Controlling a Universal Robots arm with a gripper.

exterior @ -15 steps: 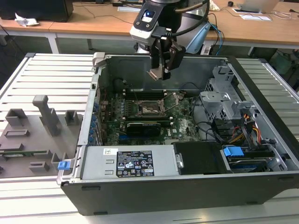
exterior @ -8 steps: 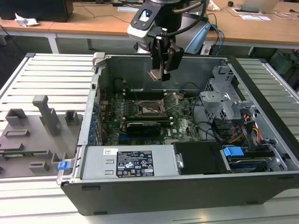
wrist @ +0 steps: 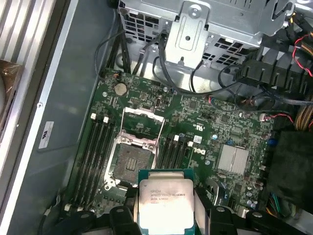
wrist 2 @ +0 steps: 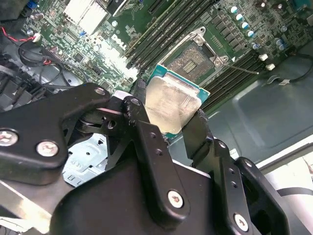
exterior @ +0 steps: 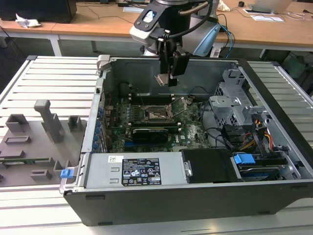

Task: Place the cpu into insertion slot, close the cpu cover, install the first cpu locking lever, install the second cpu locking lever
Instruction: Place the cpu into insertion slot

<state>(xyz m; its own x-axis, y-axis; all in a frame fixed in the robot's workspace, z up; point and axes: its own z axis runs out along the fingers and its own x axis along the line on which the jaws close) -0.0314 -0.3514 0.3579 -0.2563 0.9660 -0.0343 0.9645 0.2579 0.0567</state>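
My gripper hangs inside the open computer case, above the motherboard, shut on the cpu. In both wrist views the cpu is a silver-topped square chip on a green base, pinched at two opposite edges by the black fingers. The insertion slot lies open below and ahead of the chip, its pin field bare. The cpu cover stands swung open at the slot's far side. A thin locking lever sticks out beside the slot.
Memory slots flank the socket. A black card and the power supply lie nearer the case front. A metal drive cage with cables is at the exterior view's right. A grey fixture tray sits outside the case.
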